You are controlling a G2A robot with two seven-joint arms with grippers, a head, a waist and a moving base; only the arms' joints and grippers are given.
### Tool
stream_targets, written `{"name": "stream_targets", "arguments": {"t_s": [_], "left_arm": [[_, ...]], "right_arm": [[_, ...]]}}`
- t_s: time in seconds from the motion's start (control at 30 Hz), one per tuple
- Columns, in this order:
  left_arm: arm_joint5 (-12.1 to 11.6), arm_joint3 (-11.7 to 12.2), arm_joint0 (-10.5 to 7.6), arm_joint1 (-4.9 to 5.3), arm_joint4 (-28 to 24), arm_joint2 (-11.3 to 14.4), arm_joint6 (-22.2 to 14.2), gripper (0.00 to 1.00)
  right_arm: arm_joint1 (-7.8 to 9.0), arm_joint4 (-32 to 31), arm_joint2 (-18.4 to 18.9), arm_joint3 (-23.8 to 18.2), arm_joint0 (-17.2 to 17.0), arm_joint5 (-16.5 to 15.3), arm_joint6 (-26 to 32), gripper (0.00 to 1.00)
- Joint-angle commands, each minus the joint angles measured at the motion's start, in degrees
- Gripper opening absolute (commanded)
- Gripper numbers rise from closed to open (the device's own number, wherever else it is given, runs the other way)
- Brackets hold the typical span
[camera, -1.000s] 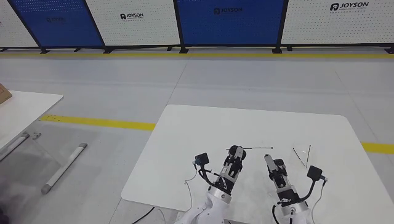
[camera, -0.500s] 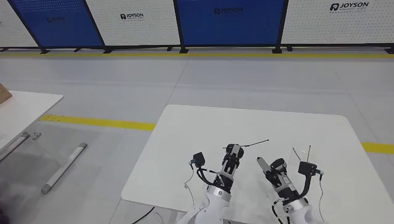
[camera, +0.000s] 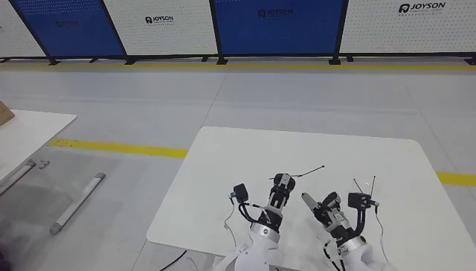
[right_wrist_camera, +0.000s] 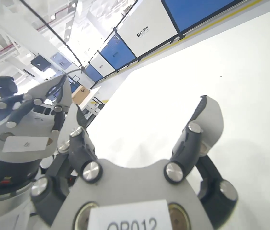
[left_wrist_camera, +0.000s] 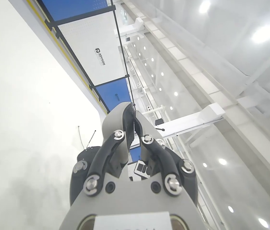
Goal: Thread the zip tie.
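Note:
A thin black zip tie (camera: 305,173) is pinched at one end in my left gripper (camera: 281,182), which is shut on it. The strap slants up and away over the white table (camera: 245,152). In the left wrist view only a short end of the zip tie (left_wrist_camera: 122,51) shows, to the right of the closed fingertips (left_wrist_camera: 133,114). My right gripper (camera: 306,198) hovers just beside the left one, open and empty. In the right wrist view its fingers (right_wrist_camera: 206,111) stand wide apart, with the left gripper (right_wrist_camera: 61,82) and the zip tie (right_wrist_camera: 46,25) close by.
Two spare zip ties (camera: 364,185) lie on the table past the right arm, also seen as spare zip ties (left_wrist_camera: 79,136) from the left wrist. The table's front edge runs close under both arms. Blue and white partition panels (camera: 279,14) stand far behind.
The zip tie has tilted a little more upward in the left gripper. The right gripper has moved sideways towards the left gripper.

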Motion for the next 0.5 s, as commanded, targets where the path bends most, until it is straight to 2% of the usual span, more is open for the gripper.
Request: {"name": "stream_targets", "arguments": {"t_s": [0.0, 0.23, 0.37, 0.47], "left_arm": [[-0.07, 0.03, -0.05, -0.07, -0.15, 0.12, 0.03, 0.0], [-0.14, 0.04, -0.04, -0.08, -0.18, 0.12, 0.0, 0.0], [0.4, 0.17, -0.34, -0.24, -0.98, 0.46, -0.61, 0.0], [0.57, 0.23, -0.58, -0.38, -1.36, 0.81, -0.79, 0.0]], "right_arm": [[-0.11, 1.34, -0.26, 1.49, 1.2, -0.08, 1.54, 1.0], [-0.14, 0.27, -0.26, 1.39, 1.24, 0.56, 0.71, 1.0], [-0.51, -7.32, -1.67, 1.63, 1.3, 1.68, -8.34, 1.0], [-0.7, -8.56, -2.51, 2.65, 1.48, 2.27, -9.44, 1.0]]}}
